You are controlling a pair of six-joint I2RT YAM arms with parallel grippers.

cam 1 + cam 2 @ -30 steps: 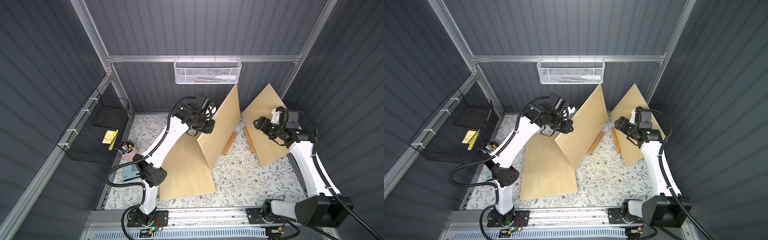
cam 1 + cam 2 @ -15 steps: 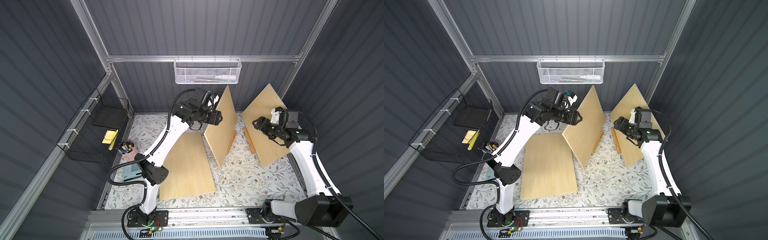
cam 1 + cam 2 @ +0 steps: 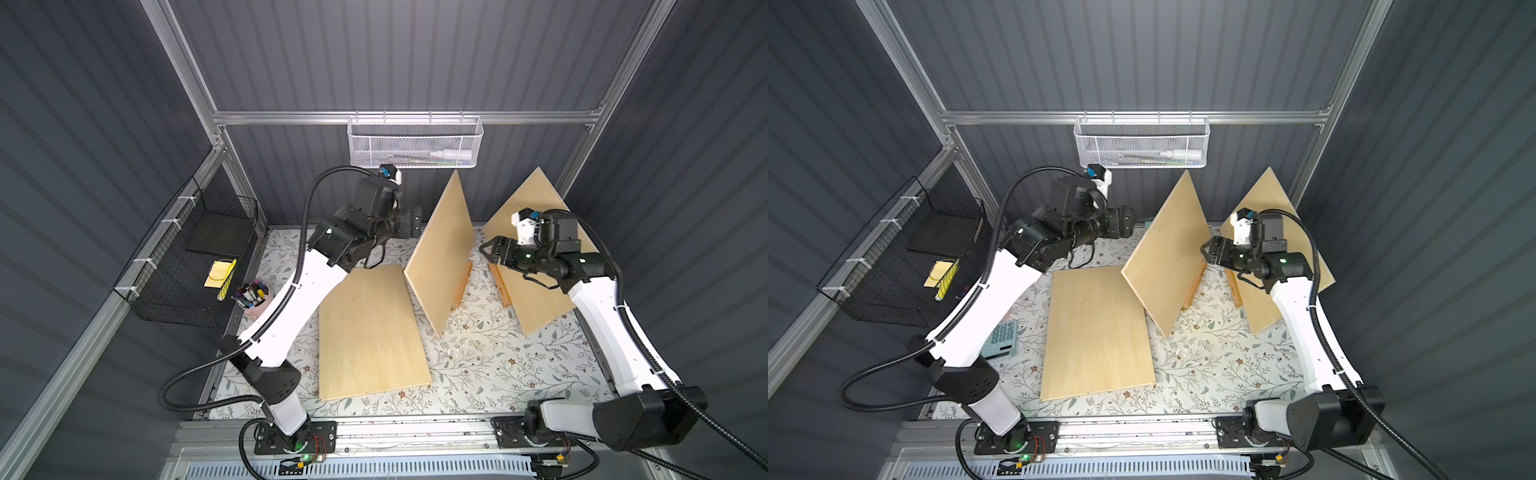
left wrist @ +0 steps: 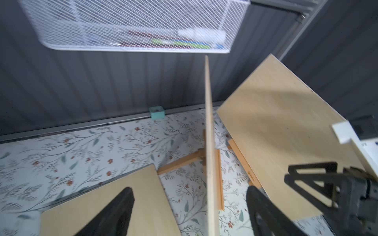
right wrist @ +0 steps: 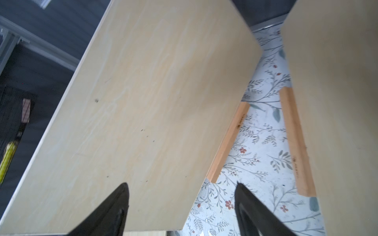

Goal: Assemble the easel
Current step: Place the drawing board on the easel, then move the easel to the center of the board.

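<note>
In a top view, the upright board point(image 3: 440, 257) stands on edge near the table's point(image 3: 478, 365) far edge, with a wooden easel rail point(image 3: 462, 286) at its foot. The left hand point(image 3: 415, 222) sits just beside it, spread wide and empty.

From the left wrist, the board's edge runs between the fingers point(image 4: 114, 212), touching neither.

From the right wrist, the right hand point(image 5: 182, 204) gapes wide, empty.

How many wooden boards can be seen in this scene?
3 boards: the flat board lies on the table, left; the middle board stands nearly upright; the right board stands tilted. Another could hide behind these.
</note>
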